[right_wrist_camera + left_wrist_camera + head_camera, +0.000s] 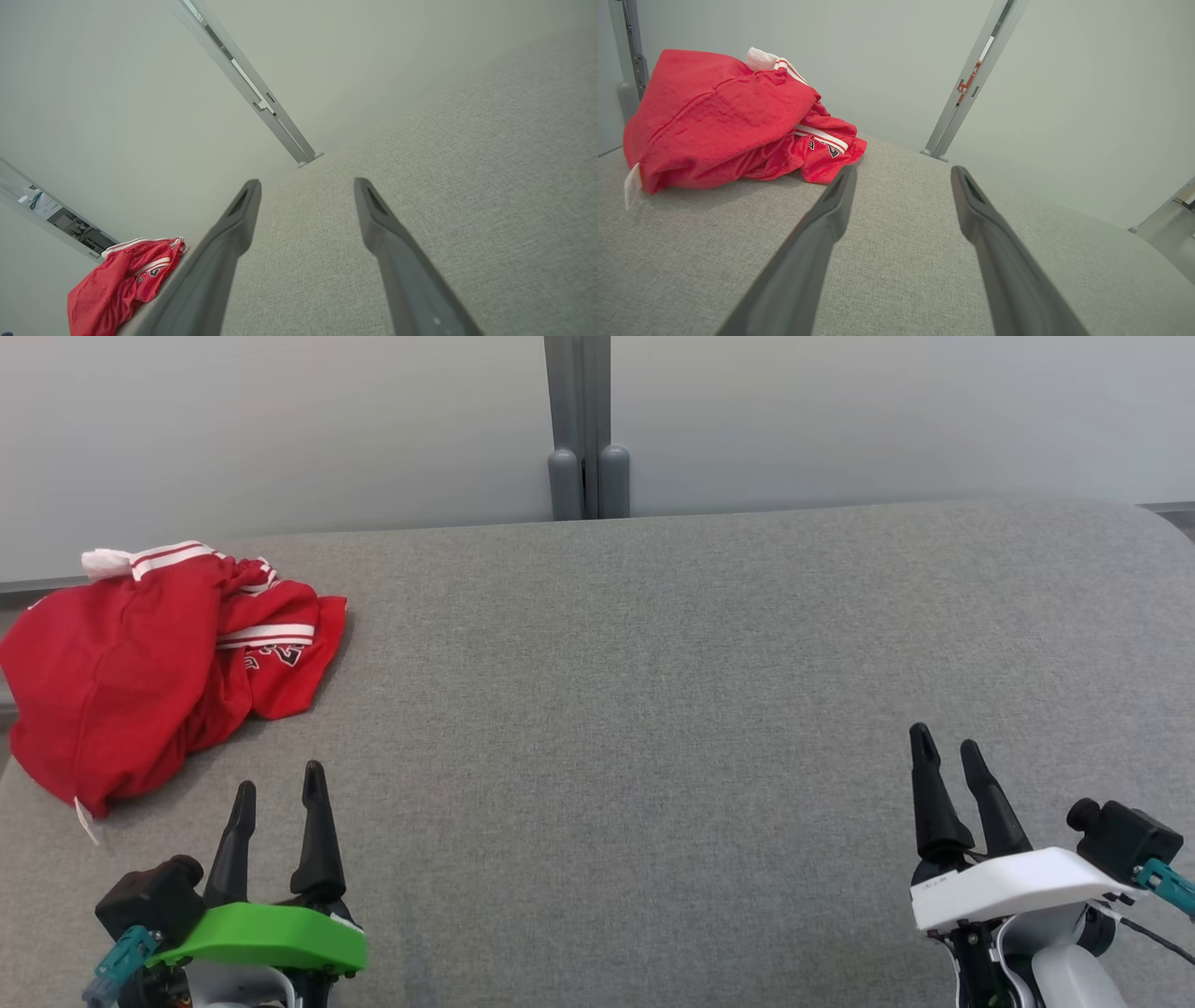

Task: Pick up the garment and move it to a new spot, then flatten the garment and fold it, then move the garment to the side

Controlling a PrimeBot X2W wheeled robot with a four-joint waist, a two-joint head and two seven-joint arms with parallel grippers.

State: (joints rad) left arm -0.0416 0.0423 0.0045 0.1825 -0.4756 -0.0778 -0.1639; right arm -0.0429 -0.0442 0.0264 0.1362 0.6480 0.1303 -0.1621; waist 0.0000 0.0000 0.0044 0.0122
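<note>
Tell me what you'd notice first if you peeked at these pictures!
The crumpled red garment with white stripes jumps out, heaped at the far left of the wide grey fabric surface. Next come the two dark-fingered grippers at the near edge: the green-mounted left gripper just short of the garment, the white-mounted right gripper far off to the right, both open and empty.
</note>
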